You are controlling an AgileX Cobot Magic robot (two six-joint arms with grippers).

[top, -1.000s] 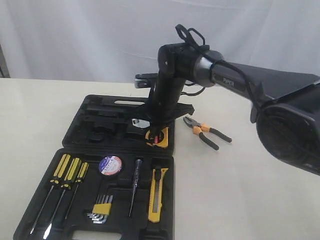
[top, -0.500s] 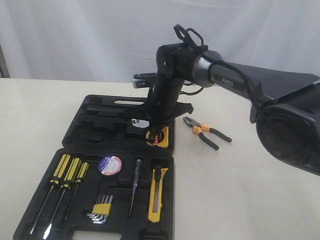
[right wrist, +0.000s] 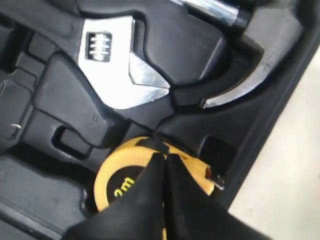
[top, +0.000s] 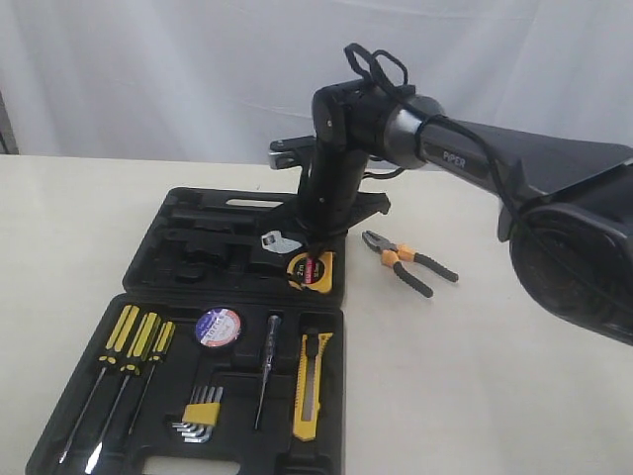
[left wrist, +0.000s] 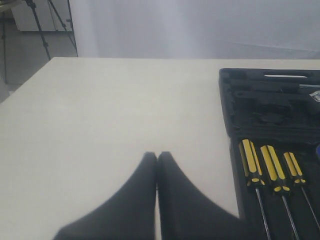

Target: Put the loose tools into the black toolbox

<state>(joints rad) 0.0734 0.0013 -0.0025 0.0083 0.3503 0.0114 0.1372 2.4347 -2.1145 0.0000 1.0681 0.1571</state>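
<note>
R gripper (right wrist: 162,157) clenched, empty, over tape measure (top: 312,269) at lower-right corner of toolbox (top: 168,233) top half. L gripper (left wrist: 157,160) clenched, idle. Frame centre-right, pliers (top: 407,260) lie on table (top: 495,376). Risk: closed tips nudge tape measure off its recess.

Black toolbox (top: 198,223): moulded plastic, matt, lightly textured.
Wrench (right wrist: 117,65): bright polished metal, reflective.
Tape measure (right wrist: 112,182), at the wrench's 4 o'clock in the exterior view: smooth yellow plastic with a slight gloss.
Pliers (top: 407,262), at its 3 o'clock: dull metal head, rubbery-looking orange-and-black grips.
Screwdrivers (top: 134,341): glossy plastic handles, metal shafts.
Table (top: 495,376): smooth, matt, cream.
Backdrop (top: 148,79): white cloth.
</note>
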